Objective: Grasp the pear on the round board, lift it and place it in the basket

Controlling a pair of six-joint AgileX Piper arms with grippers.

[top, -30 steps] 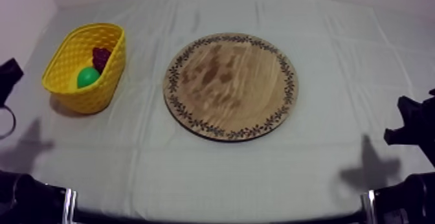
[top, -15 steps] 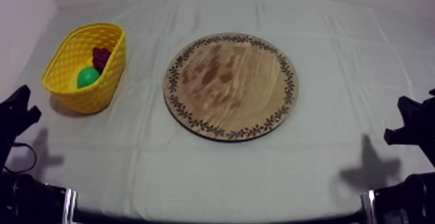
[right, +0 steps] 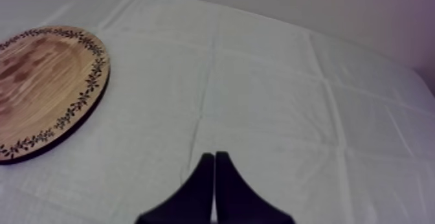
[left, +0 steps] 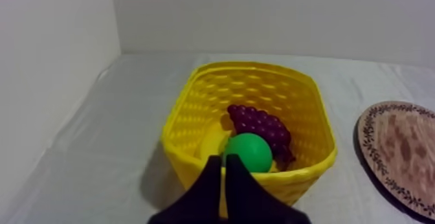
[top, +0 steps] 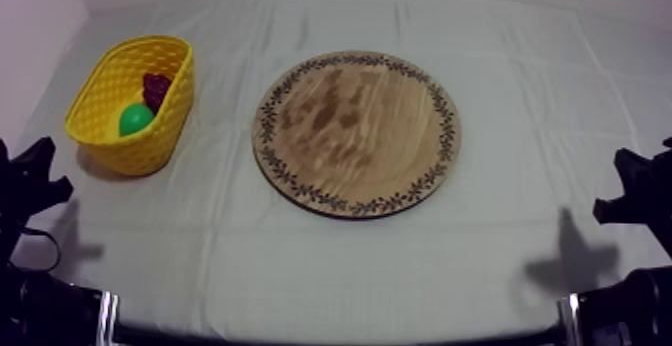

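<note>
1. The pear [left: 248, 152] lies inside the yellow basket [left: 194, 90], against the wall nearest my left arm. It touches the bunch of grapes [left: 259, 124] behind it.
2. The basket stands near the left edge of the table [top: 300, 260], toward its far left corner. The wooden board [top: 355, 130] sits in the middle of the table, bare and well apart from the basket.
3. The left gripper [left: 224, 158] hangs just outside the basket's near wall. Its fingers are pressed together into a narrow wedge with nothing between them.
4. The right gripper [right: 214, 155] is over the table near its right edge, beside the board, with its fingers likewise closed on nothing.
5. With the pear in the basket and both grippers empty, I judge the task complete.
6. The pear looks smooth, stiff and light, so it is probably slippery and apt to roll. If it had to be taken again, I would grip it from above across its widest part, keeping the fingers clear of the grapes and the basket wall.
</note>
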